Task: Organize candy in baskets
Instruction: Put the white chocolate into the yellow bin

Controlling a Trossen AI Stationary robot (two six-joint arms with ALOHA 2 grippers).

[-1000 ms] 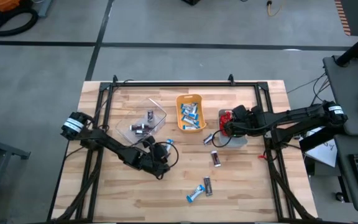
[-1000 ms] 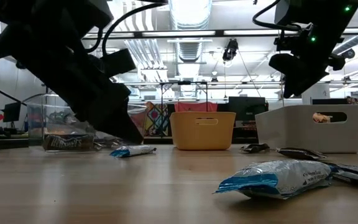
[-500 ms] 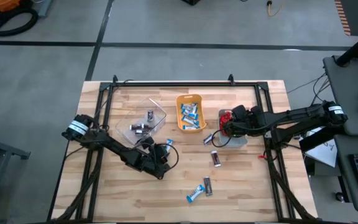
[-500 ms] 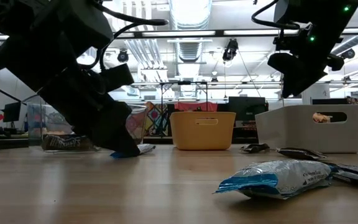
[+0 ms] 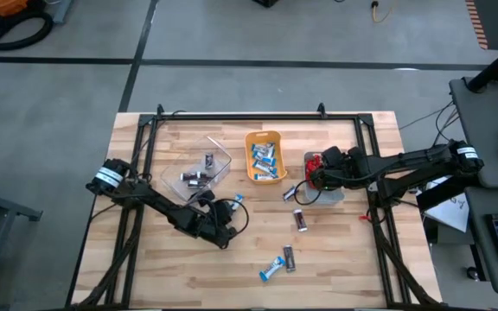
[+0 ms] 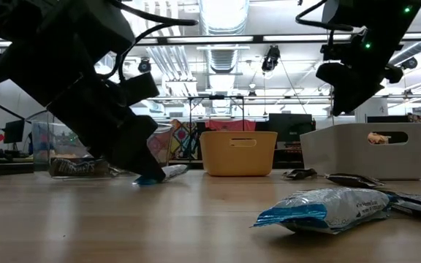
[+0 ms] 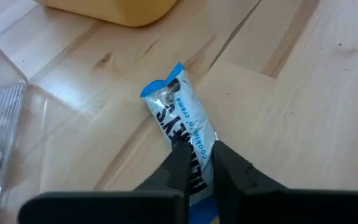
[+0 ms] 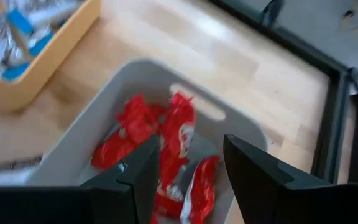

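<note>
High view: wooden table (image 5: 335, 259) filling the centre of the frame. Left gripper (image 5: 229, 210) low at centre-left, pinched on a blue-and-white candy bar (image 5: 236, 199) just below the clear basket (image 5: 199, 169). Clear basket at upper centre-left, a few dark bars inside. Orange basket (image 5: 265, 156) at upper centre, filled with blue-and-white bars. Grey basket (image 5: 325, 187) right of centre, red candies (image 5: 312, 161) showing at its upper edge, right gripper (image 5: 314, 179) hovering over it. Loose dark bar (image 5: 301, 219) below the grey basket; loose pair of bars (image 5: 279, 263) at lower centre.

Low view: left gripper (image 6: 146, 172) at left, down at the table surface, clamped on the blue-and-white bar (image 6: 168, 173). Orange basket (image 6: 238, 153) at centre, grey basket (image 6: 364, 150) at right, clear basket (image 6: 68, 150) at far left behind the arm. Right gripper (image 6: 342, 91) at upper right, above the grey basket. Blue-and-white wrapper (image 6: 324, 208) large in the lower right foreground.

Left wrist view: two dark fingers (image 7: 180, 163) at bottom centre, closed tight on the end of the blue-and-white bar (image 7: 180, 115) lying on the wood. Orange basket (image 7: 120, 9) at top, clear basket (image 7: 2, 112) at left edge.

Right wrist view: fingers (image 8: 143, 171) partly open at the bottom, holding nothing, above red candies (image 8: 160, 143) in the grey basket (image 8: 238, 127). Orange basket (image 8: 36, 65) at upper left.
</note>
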